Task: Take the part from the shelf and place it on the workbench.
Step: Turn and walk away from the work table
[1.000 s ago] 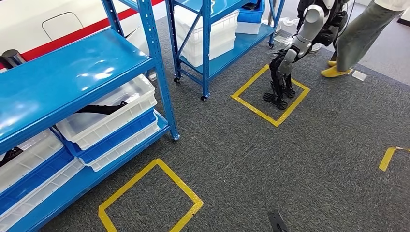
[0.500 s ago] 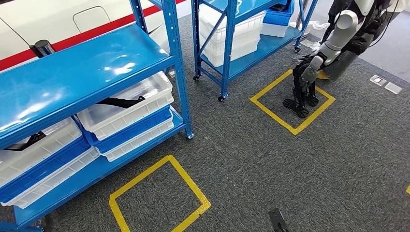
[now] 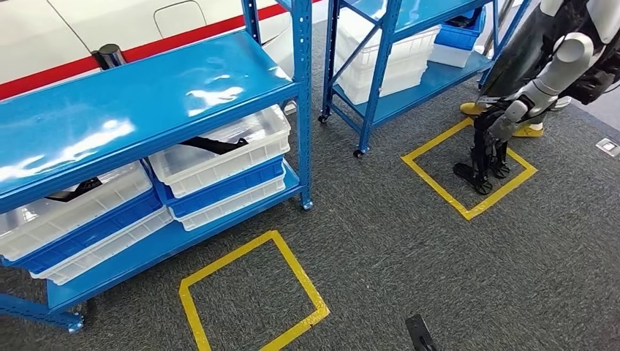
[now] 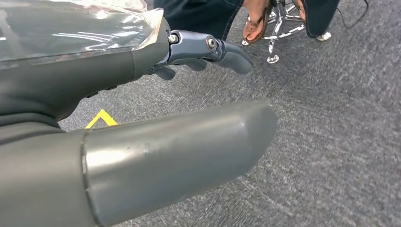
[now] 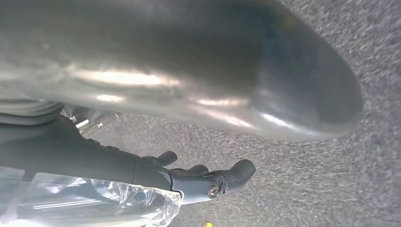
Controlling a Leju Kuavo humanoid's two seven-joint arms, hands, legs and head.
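A black part [image 3: 216, 144] lies in a white bin [image 3: 219, 157] on the bottom level of the blue shelf [image 3: 146, 80], at the left of the head view. Another black part [image 3: 73, 190] lies in the neighbouring white bin further left. In the left wrist view my left hand [image 4: 118, 66] hangs over grey carpet with its fingers [image 4: 227, 49] stretched out and nothing in it. In the right wrist view my right hand [image 5: 94, 161] also hangs over the carpet, fingers [image 5: 227, 177] apart and holding nothing. Both hands are far from the shelf.
A yellow taped square [image 3: 252, 292] marks the carpet in front of the shelf. A second blue shelf [image 3: 380, 73] with white and blue bins stands behind. Another humanoid robot [image 3: 512, 110] stands in a second taped square [image 3: 468, 175], a person's yellow shoe [image 3: 475, 108] beside it.
The whole picture has slid to the right, so the camera has turned towards the shelf. The shelf and its bins now sit nearer the middle of the head view.
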